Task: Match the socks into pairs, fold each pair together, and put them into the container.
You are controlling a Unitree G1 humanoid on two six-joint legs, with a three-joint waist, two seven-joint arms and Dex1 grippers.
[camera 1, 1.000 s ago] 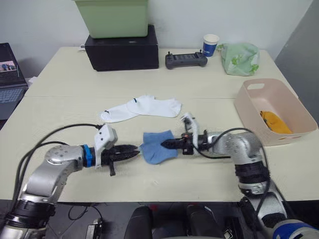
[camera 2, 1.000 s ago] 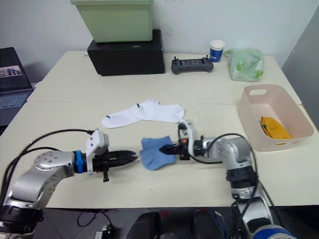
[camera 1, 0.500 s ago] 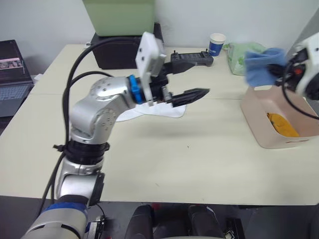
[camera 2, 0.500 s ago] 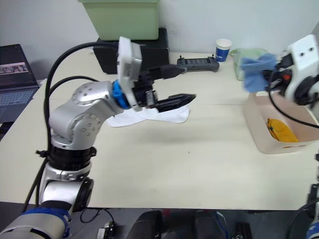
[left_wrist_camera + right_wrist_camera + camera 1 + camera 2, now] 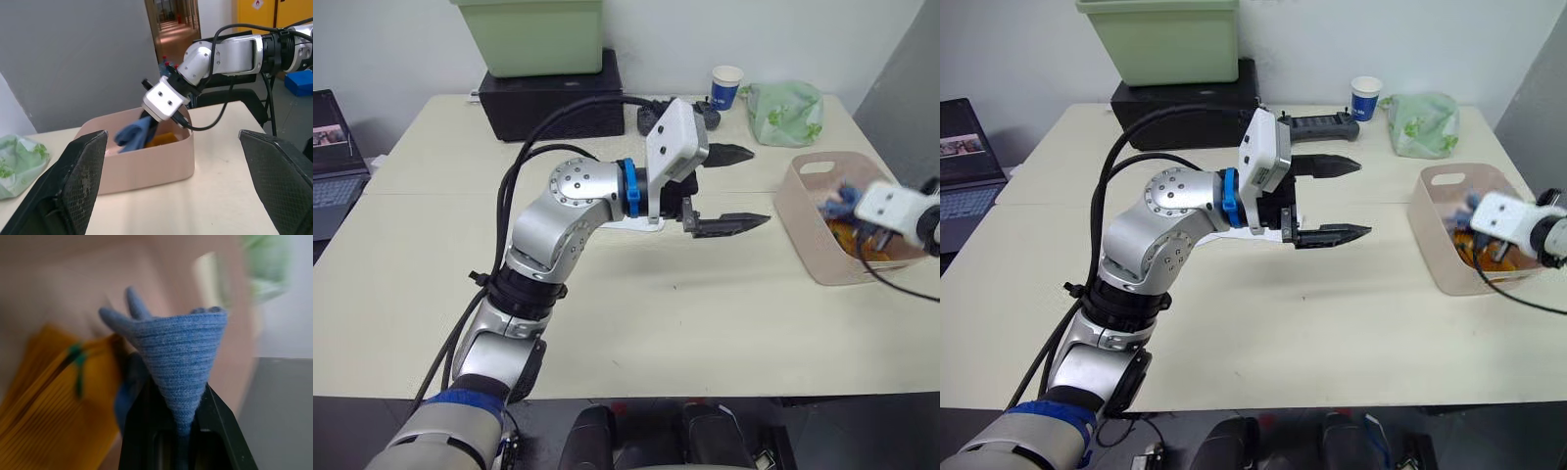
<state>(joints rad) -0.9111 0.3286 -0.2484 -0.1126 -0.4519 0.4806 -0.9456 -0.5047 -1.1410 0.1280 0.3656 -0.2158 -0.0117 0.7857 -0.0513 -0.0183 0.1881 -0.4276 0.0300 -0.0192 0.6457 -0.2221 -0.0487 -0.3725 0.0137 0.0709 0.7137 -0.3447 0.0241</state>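
Note:
My right gripper (image 5: 178, 396) reaches down into the pale pink container (image 5: 803, 220) at the table's right edge. It is shut on the folded light blue socks (image 5: 181, 347), which hang inside the container (image 5: 146, 166) over the orange socks (image 5: 44, 396). From the left wrist view the blue socks (image 5: 134, 134) sit just below the container's rim. My left gripper (image 5: 744, 188) is open and holds nothing, raised over the middle of the table and pointing toward the container. The white socks (image 5: 641, 222) lie on the table, mostly hidden behind my left arm.
A light green bin (image 5: 530, 34) stands on a black box (image 5: 553, 98) at the back. A black controller (image 5: 651, 116), a paper cup (image 5: 727, 86) and a pale green bag (image 5: 785, 115) line the far edge. A laptop (image 5: 328, 127) sits at the left.
My right gripper has come down from above the container into it, still holding the blue socks. My left gripper opened, rose and swung right.

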